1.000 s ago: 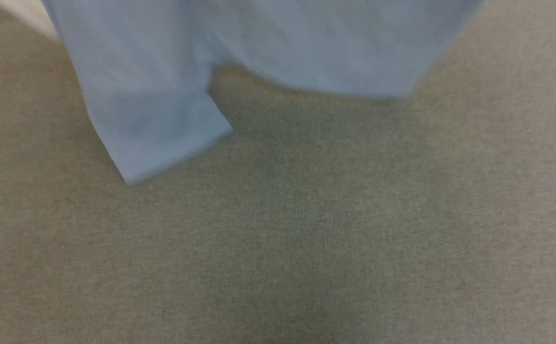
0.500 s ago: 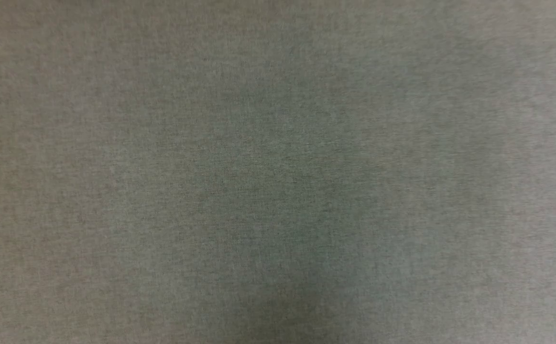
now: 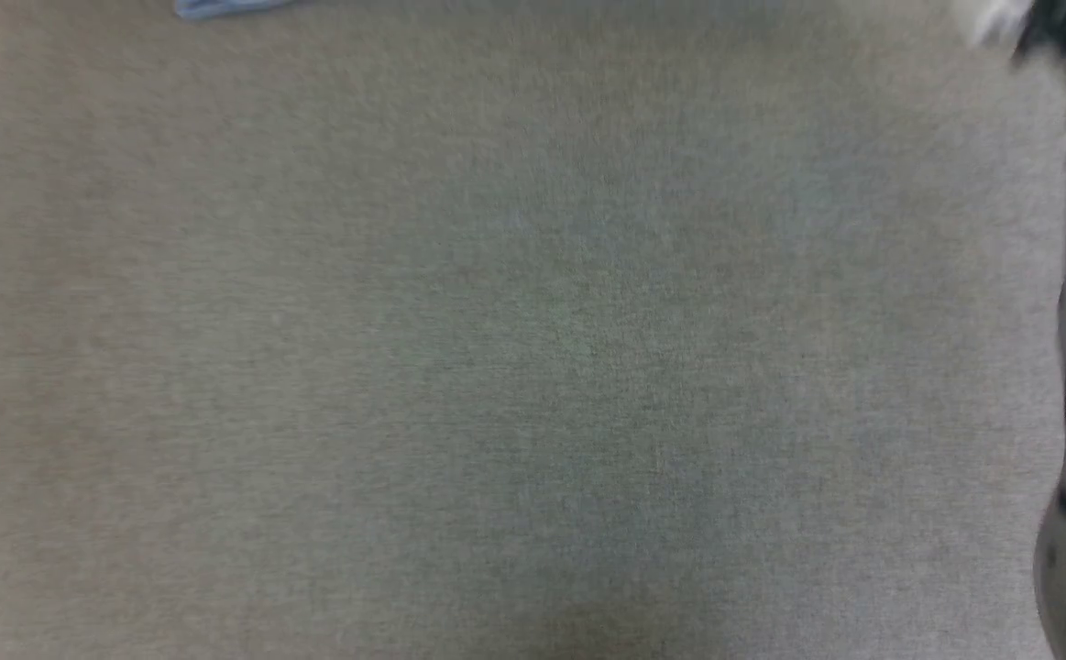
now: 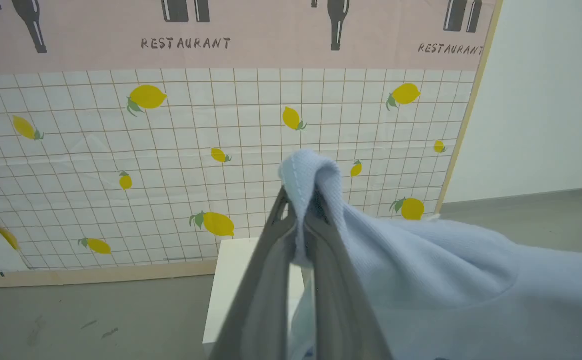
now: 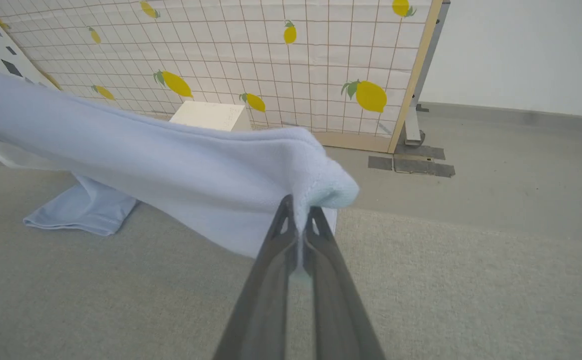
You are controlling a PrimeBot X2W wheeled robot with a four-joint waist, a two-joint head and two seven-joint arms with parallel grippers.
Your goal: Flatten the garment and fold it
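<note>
Spanning L-R btwn jaws, garment (image 5: 170, 165) droops onto carpet (image 5: 421, 280).

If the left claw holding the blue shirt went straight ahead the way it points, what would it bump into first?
Probably the lemon-patterned panel, beyond the left gripper, which is shut on the garment. The white block sits lower, though depth is unclear.

Our head camera faces steeply down, close on the grey fabric surface (image 3: 533, 367), blurred; garment (image 3: 221, 7) sliver toward its far side. We get both wrist cameras looking roughly level along the left gripper (image 4: 298, 210) and right gripper (image 5: 300, 212), outward past the surface's far edge. Shared by both: lemon-print panel (image 4: 170, 150), white box (image 4: 225, 290), garment.
</note>
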